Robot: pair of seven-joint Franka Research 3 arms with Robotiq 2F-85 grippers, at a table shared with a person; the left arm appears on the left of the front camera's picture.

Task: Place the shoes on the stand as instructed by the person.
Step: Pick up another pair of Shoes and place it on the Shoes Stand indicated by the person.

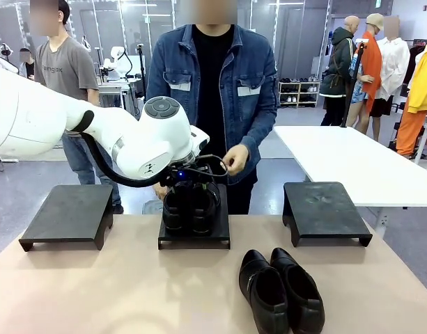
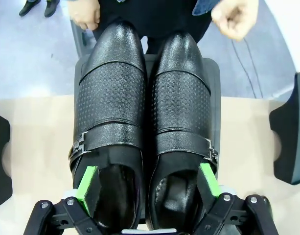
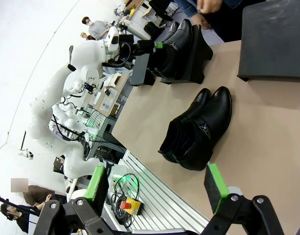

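On the middle stand [image 1: 194, 239], a pair of glossy black buckled shoes [image 2: 145, 98] stands side by side, toes toward the person [image 1: 213, 83] in the denim jacket. The left tool [image 2: 149, 181] is clamped on this pair, with one green pad [image 2: 88, 182] at each outer side near the heels. The second black pair [image 1: 281, 292] lies on the beige worktop [image 1: 95, 292], on the robot's side of that stand. The right tool [image 3: 155, 183] hangs wide apart and holds nothing.
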